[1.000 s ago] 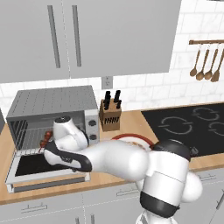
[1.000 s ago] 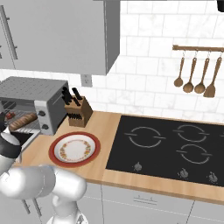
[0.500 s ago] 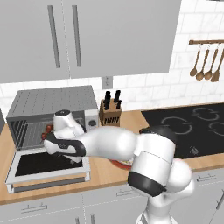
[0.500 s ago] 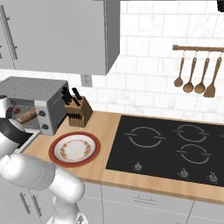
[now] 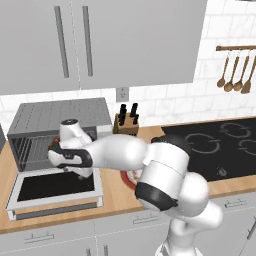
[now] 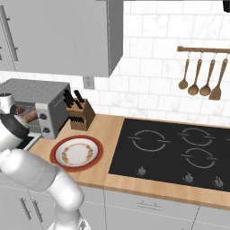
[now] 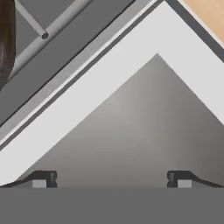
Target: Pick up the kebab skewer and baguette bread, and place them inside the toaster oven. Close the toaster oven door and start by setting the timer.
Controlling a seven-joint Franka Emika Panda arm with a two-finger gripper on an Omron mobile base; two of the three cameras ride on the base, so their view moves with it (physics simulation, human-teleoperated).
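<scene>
Gripper [image 7: 111, 179], two small dark fingers on the white arm: spread as wide as they go, nothing between them, hanging just above the dark glass of the let-down door.

Toaster oven [image 5: 60, 120], boxy silver-grey countertop unit with ribbed top: stands at the 9 o'clock end of the wooden counter [image 5: 117, 197], mouth facing the room, left open so the food could go in. Light side panel with two round knobs [image 6: 43, 123] faces the room.

Toaster oven door [image 5: 55, 187], wide silver-framed flap with dark window: lies flat and open toward 6 o'clock, its long axis running 9 to 3 along the counter edge. Judged to be the next item to handle, the arm being low over it.

Baguette bread [image 6: 30, 117], small golden-brown loaf: lies on the wire rack inside the oven, long axis seemingly across the mouth.

Kebab skewer [image 6: 19, 109], thin stick with dark red chunks: also in the cavity, behind the loaf; its heading cannot be told.

Red-rimmed round plate [image 6: 76, 152]: on the counter at 3 o'clock of the oven, nothing on it.

Wooden knife block [image 6: 80, 116] with black handles: against the tiled wall at 12 o'clock of the plate.

Black glass hob [image 6: 173, 152]: further toward 3 o'clock.
</scene>
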